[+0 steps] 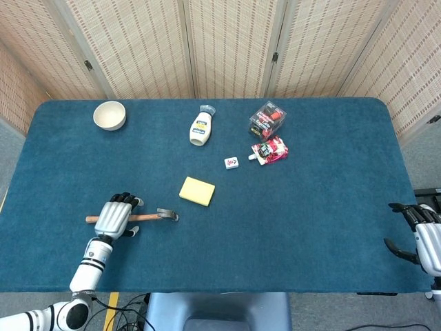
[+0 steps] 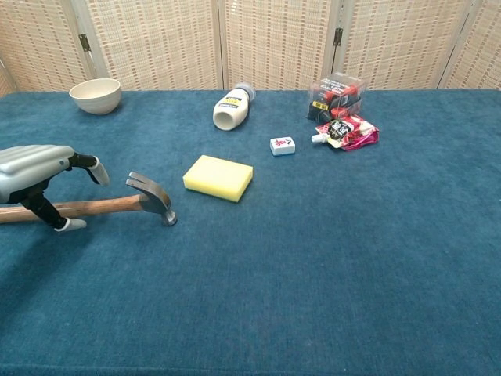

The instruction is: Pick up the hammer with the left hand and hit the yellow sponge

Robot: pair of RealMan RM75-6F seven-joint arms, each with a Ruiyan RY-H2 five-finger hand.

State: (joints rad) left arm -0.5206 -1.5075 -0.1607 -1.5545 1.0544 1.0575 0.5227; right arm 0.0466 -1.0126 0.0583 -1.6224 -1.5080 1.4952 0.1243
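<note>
The hammer (image 1: 153,216) (image 2: 125,204) lies flat on the blue table, its wooden handle pointing left and its steel head to the right. My left hand (image 1: 116,215) (image 2: 41,169) hovers over the middle of the handle, fingers spread above it and thumb below, not closed on it. The yellow sponge (image 1: 197,191) (image 2: 218,177) lies flat just up and right of the hammer head. My right hand (image 1: 426,241) hovers open above the table's right edge, seen only in the head view.
A white bowl (image 1: 109,115) stands at the back left. A white bottle (image 1: 200,128) lies on its side at the back centre. A small tile (image 1: 231,163), a red pouch (image 1: 270,150) and a clear box (image 1: 268,119) sit behind the sponge to the right.
</note>
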